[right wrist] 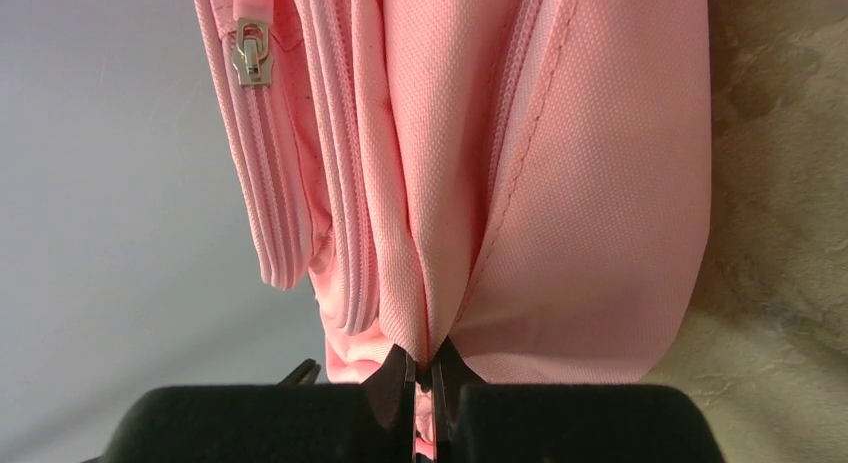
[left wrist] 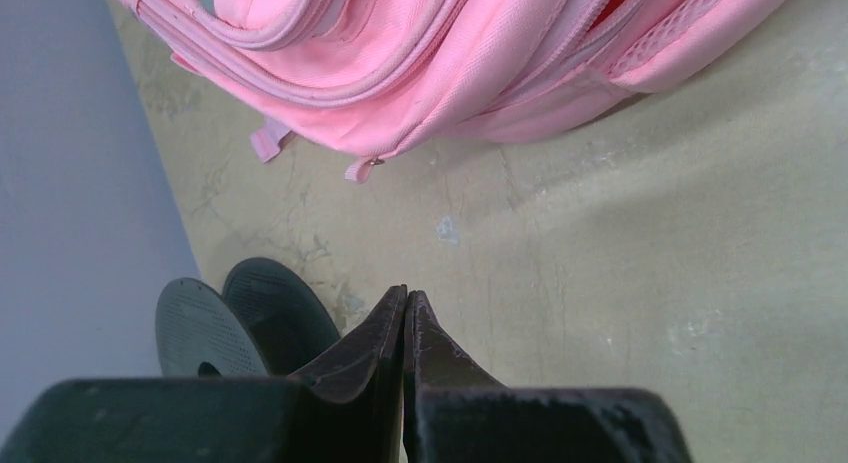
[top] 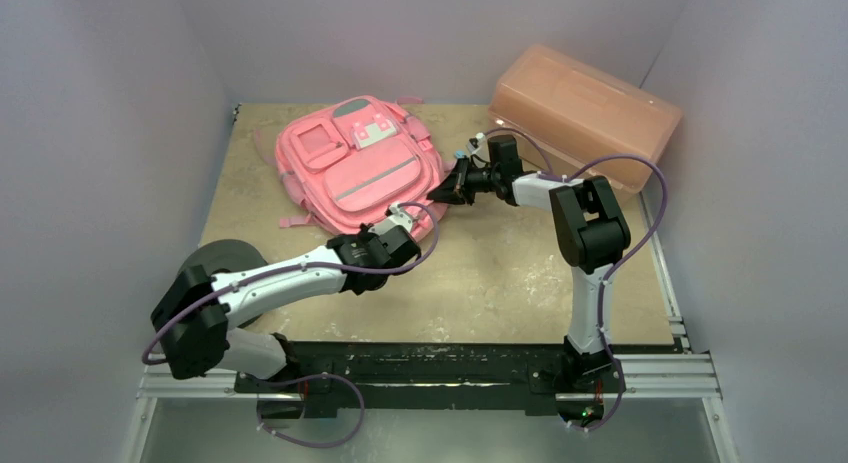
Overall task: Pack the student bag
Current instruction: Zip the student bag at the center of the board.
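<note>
We find the bag [top: 355,163] lying on the bench [top: 500,273] toward its far left, a box [top: 585,103] in the far right corner beside it, and a disc [top: 228,255] at the near left.

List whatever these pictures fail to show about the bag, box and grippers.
- Student bag interior: every view, its fabric hides it.
- Orange box contents: top view, cloudy walls blur them.
- Anything beyond fabric in the right gripper: right wrist view, the fold covers it.
- Dark discs: left wrist view, left gripper body cuts them off.

No legible text, label, brand, number or sign anywhere.
</note>
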{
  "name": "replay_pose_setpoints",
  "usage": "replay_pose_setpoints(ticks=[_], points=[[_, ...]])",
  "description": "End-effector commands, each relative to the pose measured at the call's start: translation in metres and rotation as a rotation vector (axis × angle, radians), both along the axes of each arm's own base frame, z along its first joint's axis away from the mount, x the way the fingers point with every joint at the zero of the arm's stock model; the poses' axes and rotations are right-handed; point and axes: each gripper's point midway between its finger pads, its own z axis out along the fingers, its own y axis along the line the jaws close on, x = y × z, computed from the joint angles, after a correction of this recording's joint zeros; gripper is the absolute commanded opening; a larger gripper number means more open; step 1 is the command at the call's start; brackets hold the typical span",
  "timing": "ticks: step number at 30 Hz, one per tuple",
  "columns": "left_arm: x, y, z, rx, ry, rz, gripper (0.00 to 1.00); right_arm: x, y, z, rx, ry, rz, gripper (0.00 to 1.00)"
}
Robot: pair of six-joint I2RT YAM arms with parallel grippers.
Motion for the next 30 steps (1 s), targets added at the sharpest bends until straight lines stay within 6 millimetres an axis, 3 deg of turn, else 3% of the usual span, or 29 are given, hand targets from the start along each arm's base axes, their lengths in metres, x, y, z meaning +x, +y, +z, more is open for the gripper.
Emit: replay_pose_setpoints(ticks=[1, 2, 3, 7, 9, 13, 17, 22, 26, 30], points=[[0.002, -0.031, 0.027, -0.33, -0.017, -0.016, 0.0, 0.016, 0.001, 0.03, -0.014, -0.127, -0.01, 0.0], [0.002, -0.048, 0.033, -0.445, 0.01, -0.045, 0.0, 0.016, 0.0, 0.033, -0.011, -0.13, -0.019, 0.0], [0.0, -0.063, 0.04, -0.571, 0.034, -0.056, 0.06, 0.013, 0.0, 0.034, -0.004, -0.128, -0.025, 0.0], [0.01, -0.116, 0.067, -1.022, 0.101, 0.011, 0.55, 0.002, 0.001, 0.04, 0.047, -0.1, -0.066, 0.0], [0.019, -0.132, 0.069, -1.142, 0.121, 0.114, 0.62, 0.0, 0.001, 0.044, 0.066, -0.089, -0.088, 0.0], [0.036, -0.144, 0.05, -1.24, 0.139, 0.38, 0.63, -0.007, 0.0, 0.058, 0.114, -0.036, -0.17, 0.0], [0.049, -0.15, 0.032, -1.294, 0.12, 0.523, 0.62, -0.019, 0.003, 0.068, 0.181, 0.005, -0.247, 0.0], [0.054, -0.131, 0.013, -1.256, 0.039, 0.652, 0.53, -0.025, 0.014, 0.076, 0.218, 0.011, -0.239, 0.0], [0.062, -0.12, 0.011, -1.216, -0.03, 0.662, 0.4, -0.028, 0.02, 0.075, 0.233, 0.017, -0.228, 0.0], [0.066, -0.117, 0.005, -1.164, -0.044, 0.669, 0.35, -0.029, 0.023, 0.072, 0.238, 0.022, -0.217, 0.0]])
